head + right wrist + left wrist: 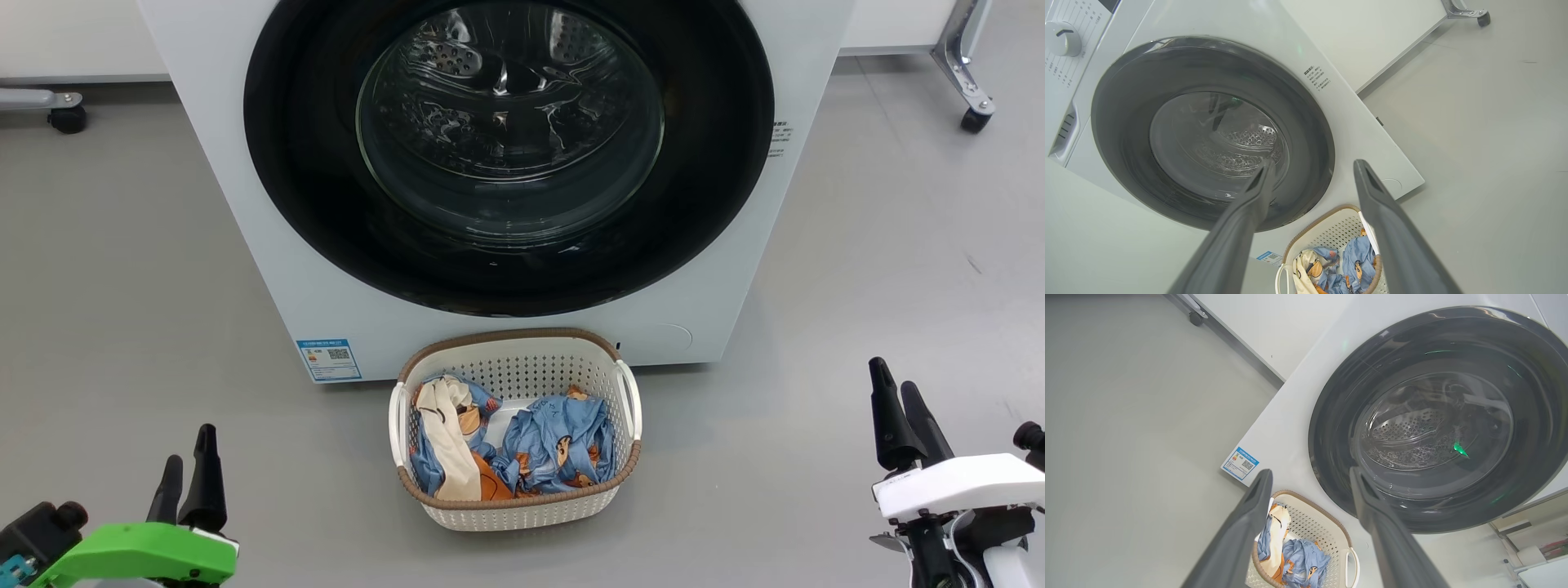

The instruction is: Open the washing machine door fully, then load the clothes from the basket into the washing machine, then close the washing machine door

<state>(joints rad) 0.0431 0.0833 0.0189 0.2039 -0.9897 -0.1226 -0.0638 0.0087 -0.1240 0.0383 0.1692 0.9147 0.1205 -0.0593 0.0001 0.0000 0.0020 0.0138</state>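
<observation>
Since the washing machine door [506, 273] stands shut, opening comes first. The left gripper [189, 453], spread and empty, has the basket [506, 336] of clothes [555, 445] ahead to its right. The right gripper [892, 377], likewise spread and empty, has both ahead to its left and should probably hook the door's edge, swinging it wide.

The washing machine [367, 318] is white, its door [310, 212] glossy black around clear glass. The basket [522, 510] is cream-white, dotted with holes, with a brown woven-look rim. The clothes [555, 445] are light blue with small orange-brown figures, plus one cream and orange piece. The sticker [329, 359] is blue and the floor [122, 286] grey.
</observation>
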